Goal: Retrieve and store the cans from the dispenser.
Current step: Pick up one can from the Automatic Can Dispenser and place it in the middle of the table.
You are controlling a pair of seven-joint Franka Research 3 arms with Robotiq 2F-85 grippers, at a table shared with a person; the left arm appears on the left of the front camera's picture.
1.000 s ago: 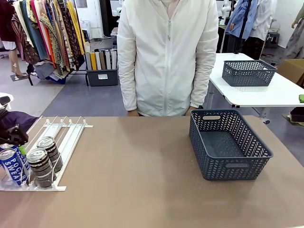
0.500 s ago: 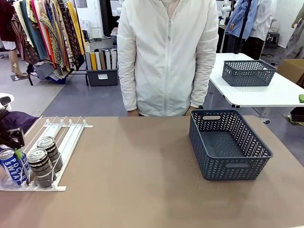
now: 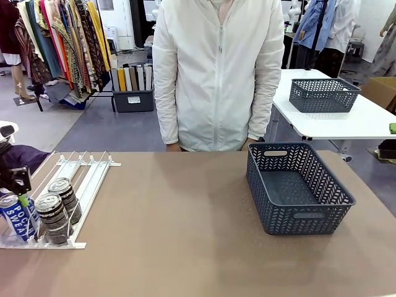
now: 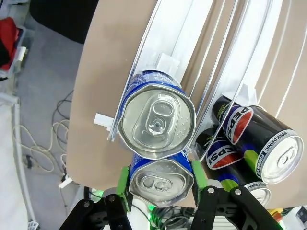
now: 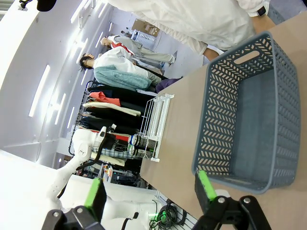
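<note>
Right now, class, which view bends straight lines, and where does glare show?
Left wrist view: the dispenser shows its straight rails bowed, and the cans carry glare on their silver tops. Right wrist view: the basket rim curves. Front view: even light, the table edge straight.

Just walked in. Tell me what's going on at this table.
The left gripper grips the front blue can in the white dispenser's outer lane, with another blue can right behind it and dark cans in the neighbouring lane. The right gripper hangs open and empty, facing the grey basket, which holds no cans yet. A person stands at the far side of the table, arms down.
</note>
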